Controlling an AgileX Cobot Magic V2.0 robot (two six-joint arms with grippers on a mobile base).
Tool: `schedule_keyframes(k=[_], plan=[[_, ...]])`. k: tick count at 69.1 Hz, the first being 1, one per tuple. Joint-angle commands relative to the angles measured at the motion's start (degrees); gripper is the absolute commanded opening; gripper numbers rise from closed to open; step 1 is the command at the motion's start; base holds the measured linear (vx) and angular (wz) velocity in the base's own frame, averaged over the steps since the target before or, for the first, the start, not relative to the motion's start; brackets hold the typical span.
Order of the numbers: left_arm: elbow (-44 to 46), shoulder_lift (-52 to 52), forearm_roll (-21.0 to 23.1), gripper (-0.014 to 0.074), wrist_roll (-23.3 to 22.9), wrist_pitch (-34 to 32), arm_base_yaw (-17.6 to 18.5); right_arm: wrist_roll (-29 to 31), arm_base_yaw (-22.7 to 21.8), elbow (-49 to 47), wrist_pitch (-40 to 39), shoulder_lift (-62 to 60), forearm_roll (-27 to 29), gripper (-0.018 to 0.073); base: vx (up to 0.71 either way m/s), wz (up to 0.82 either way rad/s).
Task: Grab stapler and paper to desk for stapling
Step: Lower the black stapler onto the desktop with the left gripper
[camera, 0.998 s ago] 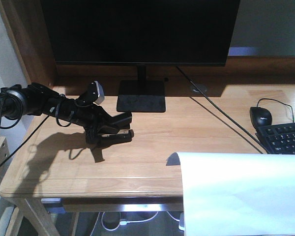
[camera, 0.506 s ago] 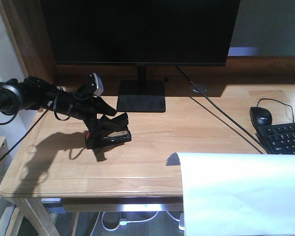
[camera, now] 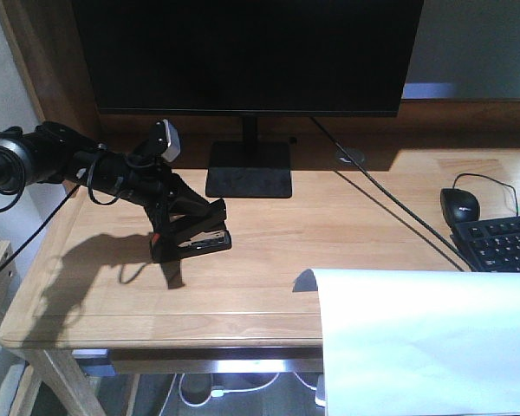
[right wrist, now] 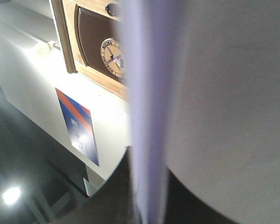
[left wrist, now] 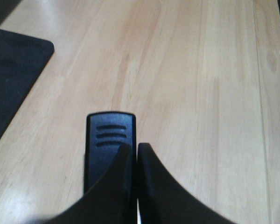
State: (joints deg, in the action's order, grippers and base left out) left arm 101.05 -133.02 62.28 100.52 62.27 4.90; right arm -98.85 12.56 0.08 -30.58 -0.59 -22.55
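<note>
my left arm enters from 9 o'clock, its base cut off by the frame. my left jaws (left wrist: 134, 148) are pressed nearly together, directly over the stapler (left wrist: 109, 130), which lies on the tabletop (camera: 269, 260); i cannot tell if they touch it. at 12 o'clock stands a dark monitor (camera: 243, 52), its cable (camera: 381, 204) trailing toward 4. at 3 o'clock are a mouse (camera: 458, 204) and a keyboard (camera: 501, 243), the latter cut off. the paper (camera: 425, 347) fills 5 o'clock and hides my right arm; my right jaws (right wrist: 147, 163) pinch its edge. behind it, in focus, are a wall plaque (right wrist: 113, 53) and a poster (right wrist: 79, 126).
</note>
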Motion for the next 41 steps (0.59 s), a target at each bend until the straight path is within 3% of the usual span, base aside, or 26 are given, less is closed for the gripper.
schedule_keyframes(k=[1, 41], plan=[[1.6, 3.8, 1.9, -0.0008, -0.6, 1.3, 0.1, 0.7, 0.1, -1.6, -3.2, 0.5, 0.6, -0.0005, 0.00, 0.00], [1.6, 3.9, 1.8, -0.0006, -0.5, 1.4, 0.1, 0.7, 0.1, -1.6, -3.2, 0.5, 0.6, -0.0005, 0.00, 0.00]])
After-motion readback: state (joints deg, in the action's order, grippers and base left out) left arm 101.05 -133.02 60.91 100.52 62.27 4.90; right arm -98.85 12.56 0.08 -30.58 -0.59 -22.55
